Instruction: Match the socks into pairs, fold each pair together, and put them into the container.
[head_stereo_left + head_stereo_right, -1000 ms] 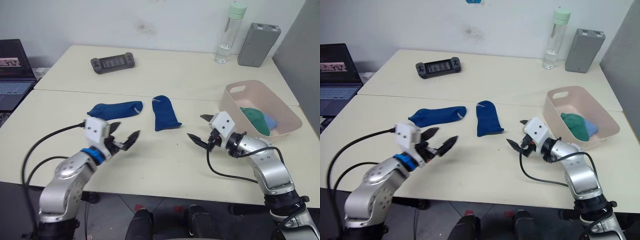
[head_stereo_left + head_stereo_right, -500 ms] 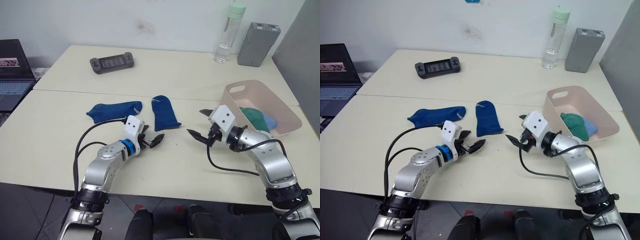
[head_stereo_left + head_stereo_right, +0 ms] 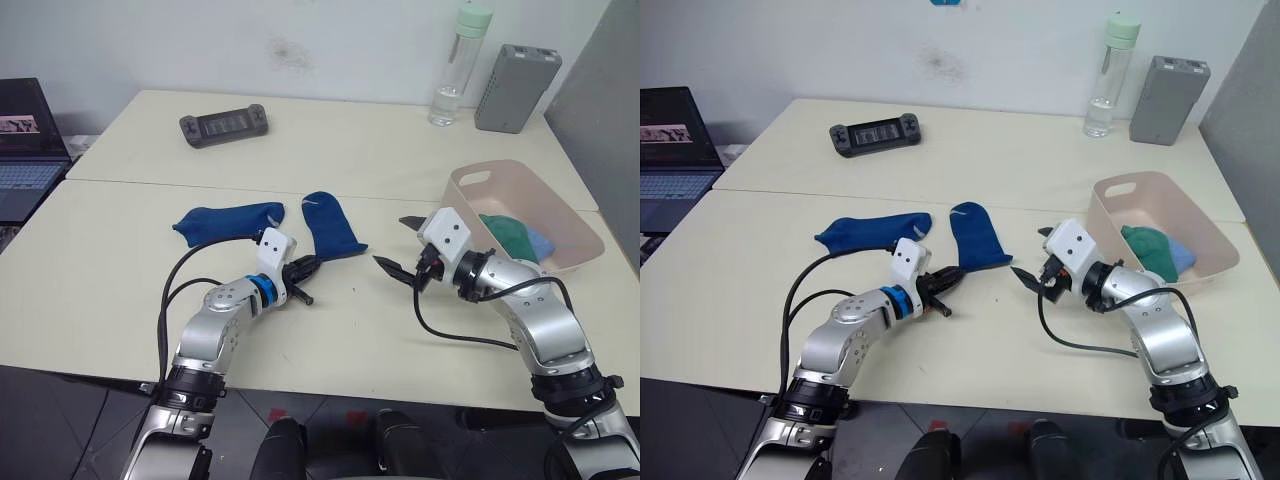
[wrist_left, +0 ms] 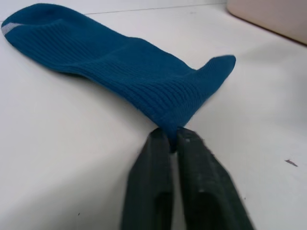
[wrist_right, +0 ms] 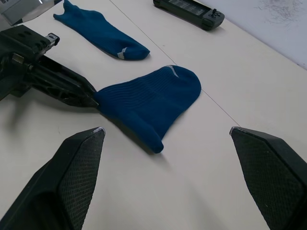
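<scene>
Now left gripper (image 4: 172, 139) pinches the cuff edge of the right dark royal blue fabric sock (image 3: 330, 226), mid-table. Right gripper (image 3: 402, 246) spread wide, just right of it.

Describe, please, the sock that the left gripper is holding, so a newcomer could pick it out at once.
On the cream table, look near the middle, between the two grippers. Two dark royal blue socks lie there; this sock is the one nearer the pale pink tub, running front to back. The left gripper pinches its near edge, while the other sock lies crosswise, untouched.
</scene>
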Available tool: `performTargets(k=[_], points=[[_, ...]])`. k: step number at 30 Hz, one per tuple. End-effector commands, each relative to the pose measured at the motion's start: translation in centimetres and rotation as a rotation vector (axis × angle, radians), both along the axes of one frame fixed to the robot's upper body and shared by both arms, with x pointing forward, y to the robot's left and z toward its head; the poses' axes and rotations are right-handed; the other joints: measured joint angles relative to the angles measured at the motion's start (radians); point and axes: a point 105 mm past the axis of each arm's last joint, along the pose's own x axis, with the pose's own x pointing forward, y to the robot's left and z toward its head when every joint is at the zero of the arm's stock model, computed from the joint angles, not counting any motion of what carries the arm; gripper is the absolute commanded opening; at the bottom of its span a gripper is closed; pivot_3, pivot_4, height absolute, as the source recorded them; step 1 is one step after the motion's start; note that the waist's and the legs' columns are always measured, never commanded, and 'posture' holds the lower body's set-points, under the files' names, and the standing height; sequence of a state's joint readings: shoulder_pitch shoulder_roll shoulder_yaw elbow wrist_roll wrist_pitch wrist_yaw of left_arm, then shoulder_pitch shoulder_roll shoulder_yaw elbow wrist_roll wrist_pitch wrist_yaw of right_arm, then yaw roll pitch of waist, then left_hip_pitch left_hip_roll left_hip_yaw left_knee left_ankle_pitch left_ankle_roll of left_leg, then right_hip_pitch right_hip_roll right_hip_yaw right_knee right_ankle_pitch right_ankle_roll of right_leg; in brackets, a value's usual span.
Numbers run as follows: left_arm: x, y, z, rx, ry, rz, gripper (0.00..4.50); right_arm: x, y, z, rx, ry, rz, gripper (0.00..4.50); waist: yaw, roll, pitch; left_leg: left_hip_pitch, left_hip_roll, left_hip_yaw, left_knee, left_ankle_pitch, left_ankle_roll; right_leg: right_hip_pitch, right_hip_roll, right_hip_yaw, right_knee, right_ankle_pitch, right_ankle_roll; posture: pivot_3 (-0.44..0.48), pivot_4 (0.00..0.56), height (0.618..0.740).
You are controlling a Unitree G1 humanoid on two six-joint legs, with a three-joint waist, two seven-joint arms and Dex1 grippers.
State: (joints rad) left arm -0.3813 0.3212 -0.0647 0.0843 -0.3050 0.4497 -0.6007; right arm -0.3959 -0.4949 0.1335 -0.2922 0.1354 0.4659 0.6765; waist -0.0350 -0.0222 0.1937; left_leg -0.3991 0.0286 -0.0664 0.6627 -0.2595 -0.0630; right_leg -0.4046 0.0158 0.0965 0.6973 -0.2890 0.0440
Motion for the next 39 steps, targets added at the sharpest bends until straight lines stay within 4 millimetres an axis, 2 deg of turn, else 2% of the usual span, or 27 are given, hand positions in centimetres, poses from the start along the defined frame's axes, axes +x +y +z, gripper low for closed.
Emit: performTargets(k=[1, 3, 5, 10, 14, 18, 22, 26, 30, 34, 37, 39], points=[[0.0, -0.3, 2.7, -0.09, -0.056, -0.023, 0.03, -0.2, 0.3, 1.4, 0.004, -0.059, 0.018, 4.5, 0.0, 0.0, 0.0, 0.0, 0.0, 0.0, 0.0, 0.0, 0.0, 0.0, 0.0, 0.0, 0.0, 0.0, 0.0, 0.0, 0.15, 0.74], [-0.4, -0.2, 3.2, -0.12, -0.046, -0.036, 0.03, -0.2, 0.2, 1.4, 0.003, -0.058, 0.018, 4.5, -0.001, 0.0, 0.0, 0.0, 0.0, 0.0, 0.0, 0.0, 0.0, 0.0, 0.0, 0.0, 0.0, 0.0, 0.0, 0.0, 0.15, 0.74], [-1.5, -0.7, 4.3, -0.246, 0.016, -0.097, 0.03, -0.2, 0.1, 1.3, -0.003, -0.058, 0.019, 4.5, -0.001, 0.0, 0.0, 0.0, 0.0, 0.0, 0.0, 0.0, 0.0, 0.0, 0.0, 0.0, 0.0, 0.0, 0.0, 0.0, 0.15, 0.74], [-6.1, -2.5, 7.5, -0.524, 0.199, -0.346, 0.03, -0.1, -0.5, 1.2, -0.016, -0.056, 0.011, 4.5, -0.002, 0.0, 0.0, 0.0, 0.0, -0.001, 0.0, 0.0, 0.0, 0.0, 0.0, 0.0, 0.0, 0.0, 0.0, 0.0, 0.15, 0.74], [-7.4, -2.4, 6.1, -0.451, 0.285, -0.369, 0.03, 0.0, -1.2, 1.5, -0.02, -0.063, 0.001, 4.5, -0.007, 0.0, 0.0, 0.0, 0.0, -0.001, 0.0, 0.0, 0.0, 0.0, 0.0, 0.0, 0.0, 0.0, 0.0, 0.0, 0.15, 0.74], [-8.3, -2.4, 2.6, -0.261, 0.322, -0.347, 0.03, -0.8, -2.0, 1.1, -0.087, -0.034, 0.051, 4.5, -0.013, 0.0, 0.0, 0.0, 0.0, -0.001, 0.0, 0.0, 0.0, 0.0, 0.0, 0.0, 0.0, 0.0, 0.0, 0.0, 0.15, 0.74], [-9.2, -3.5, 1.8, -0.216, 0.325, -0.4, 0.03, -2.1, -2.9, 0.2, -0.167, 0.012, 0.119, 4.5, -0.007, 0.0, 0.0, 0.0, 0.0, -0.001, 0.0, 0.0, 0.0, 0.0, 0.0, 0.0, -0.001, 0.0, 0.0, 0.0, 0.15, 0.74], [-10.2, -4.4, 0.8, -0.135, 0.279, -0.491, 0.03, -2.5, -3.6, -0.2, -0.202, 0.033, 0.14, 4.5, -0.008, 0.0, 0.0, 0.0, 0.0, 0.0, 0.0, 0.0, 0.0, 0.0, 0.0, 0.0, -0.001, 0.0, 0.0, 0.0, 0.15, 0.74], [-11.2, -4.1, 0.6, -0.115, 0.293, -0.539, 0.94, -2.6, -3.5, -0.4, -0.207, 0.033, 0.149, 4.5, -0.016, 0.0, 0.0, 0.001, 0.0, 0.001, 0.0, 0.0, 0.0, 0.0, 0.0, 0.001, -0.001, 0.0, 0.0, 0.0, 0.15, 0.74], [-11.2, -1.6, 1.0, -0.025, 0.276, -0.53, 2.23, -3.1, -3.4, -1.0, -0.222, 0.051, 0.179, 4.5, -0.018, 0.0, 0.0, 0.001, 0.001, 0.0, 0.0, 0.0, 0.0, 0.0, 0.001, 0.001, -0.001, -0.001, 0.0, 0.0, 0.15, 0.74], [-8.1, 1.3, 2.9, 0.031, 0.118, -0.394, 3.22, -4.0, -3.4, -1.6, -0.25, 0.076, 0.227, 4.5, -0.018, 0.0, 0.0, 0.0, 0.0, 0.0, 0.0, 0.0, 0.0, 0.0, 0.0, 0.001, -0.001, -0.001, 0.0, 0.0, 0.15, 0.74], [-6.4, 2.5, 4.1, 0.017, 0.052, -0.324, 3.84, -4.6, -3.2, -2.0, -0.264, 0.086, 0.257, 4.5, -0.015, 0.0, 0.0, 0.0, 0.0, 0.001, 0.0, 0.0, 0.0, 0.0, 0.0, 0.001, -0.001, -0.001, 0.0, 0.0, 0.15, 0.74]])
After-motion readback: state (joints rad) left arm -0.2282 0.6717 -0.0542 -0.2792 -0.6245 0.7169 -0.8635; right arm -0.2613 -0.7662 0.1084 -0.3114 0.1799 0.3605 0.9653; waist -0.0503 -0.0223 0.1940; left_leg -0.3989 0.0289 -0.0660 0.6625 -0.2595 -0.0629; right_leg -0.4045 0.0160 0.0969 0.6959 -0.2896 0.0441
